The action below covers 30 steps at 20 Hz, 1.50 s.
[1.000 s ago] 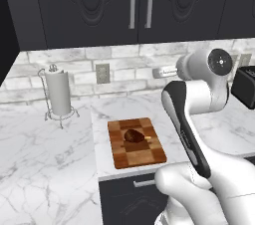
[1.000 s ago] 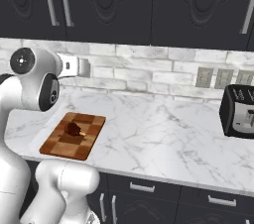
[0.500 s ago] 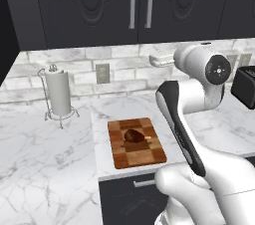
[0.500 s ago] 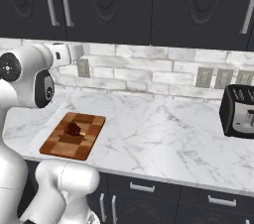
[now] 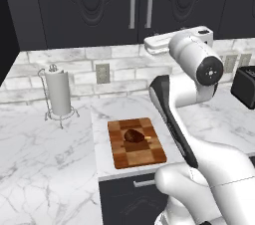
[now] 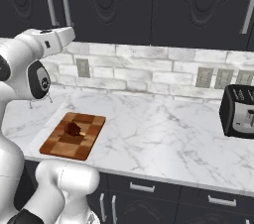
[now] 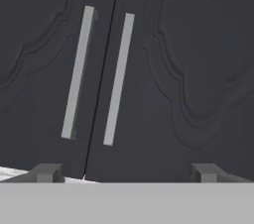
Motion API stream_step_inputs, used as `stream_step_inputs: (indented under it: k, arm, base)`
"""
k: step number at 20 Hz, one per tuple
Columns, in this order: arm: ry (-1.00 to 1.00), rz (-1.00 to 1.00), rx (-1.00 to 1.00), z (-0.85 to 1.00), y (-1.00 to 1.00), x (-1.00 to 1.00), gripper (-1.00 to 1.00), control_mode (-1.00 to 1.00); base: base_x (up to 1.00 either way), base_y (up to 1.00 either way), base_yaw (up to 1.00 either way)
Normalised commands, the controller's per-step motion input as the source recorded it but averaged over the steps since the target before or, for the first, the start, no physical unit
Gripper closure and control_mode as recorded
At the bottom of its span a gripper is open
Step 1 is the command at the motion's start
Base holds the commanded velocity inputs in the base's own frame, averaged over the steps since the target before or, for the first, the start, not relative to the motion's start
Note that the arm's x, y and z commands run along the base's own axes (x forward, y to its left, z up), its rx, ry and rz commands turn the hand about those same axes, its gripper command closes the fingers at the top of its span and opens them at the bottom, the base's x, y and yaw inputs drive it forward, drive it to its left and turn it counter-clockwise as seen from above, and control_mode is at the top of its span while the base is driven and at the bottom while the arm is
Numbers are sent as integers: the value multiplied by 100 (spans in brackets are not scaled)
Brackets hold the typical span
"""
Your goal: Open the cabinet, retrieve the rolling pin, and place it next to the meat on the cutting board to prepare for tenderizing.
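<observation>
Tool (image 7: 126, 172) spread wide; carved black cabinet (image 7: 188, 69) shut.

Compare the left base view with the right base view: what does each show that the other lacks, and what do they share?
Left base view alone: a paper towel holder standing left of the cutting board.

Right base view alone: the toaster's front, plus drawer handles under the counter on the right.

Both: the meat on the board, the closed cabinet with its silver handles, and the marble counter.
</observation>
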Motion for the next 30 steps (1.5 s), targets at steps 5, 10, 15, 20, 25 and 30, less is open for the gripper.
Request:
stream_step_inputs:
  k: [5,10,15,20,25,30]
  arm:
    - [-11,-2,0,13,9,0,-100,-100]
    - [0,0,0,0,-1,13,-100,-100]
    - [0,0,0,0,0,21,-100,-100]
    - [-2,-2,0,0,10,24,-100,-100]
    - [-13,0,1,-1,10,15,-100,-100]
    - [-17,0,6,0,2,16,-100,-100]
  base:
    - [0,0,0]
    - [0,0,0]
    - [0,0,0]
    - [0,0,0]
    - [0,0,0]
    - [0,0,0]
